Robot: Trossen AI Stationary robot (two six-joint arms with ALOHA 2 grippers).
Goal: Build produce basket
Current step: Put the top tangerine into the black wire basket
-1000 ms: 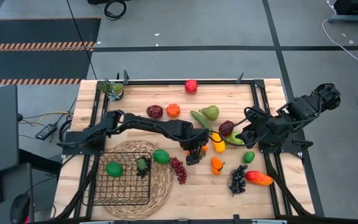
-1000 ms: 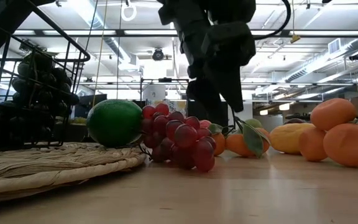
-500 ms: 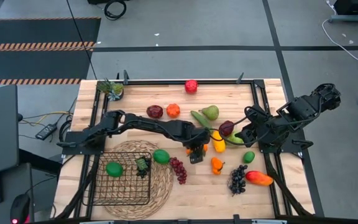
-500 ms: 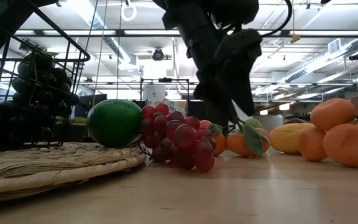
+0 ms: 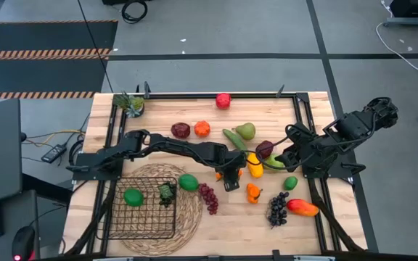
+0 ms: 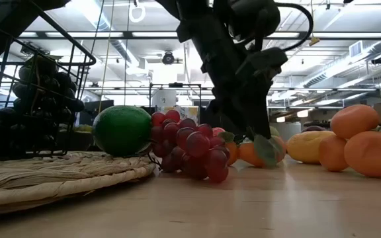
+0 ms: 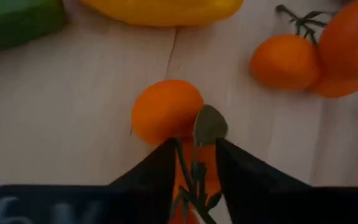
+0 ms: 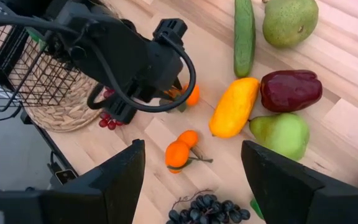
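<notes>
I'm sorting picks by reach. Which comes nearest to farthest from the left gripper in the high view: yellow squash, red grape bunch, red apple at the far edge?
From the left gripper, mid-table:
1. Yellow squash, just to its right.
2. Red grape bunch, nearer the front edge, beside the woven mat.
3. Red apple, at the far edge.

Dark jointed arms (image 5: 173, 147), looping black cables (image 8: 166, 68)
</notes>
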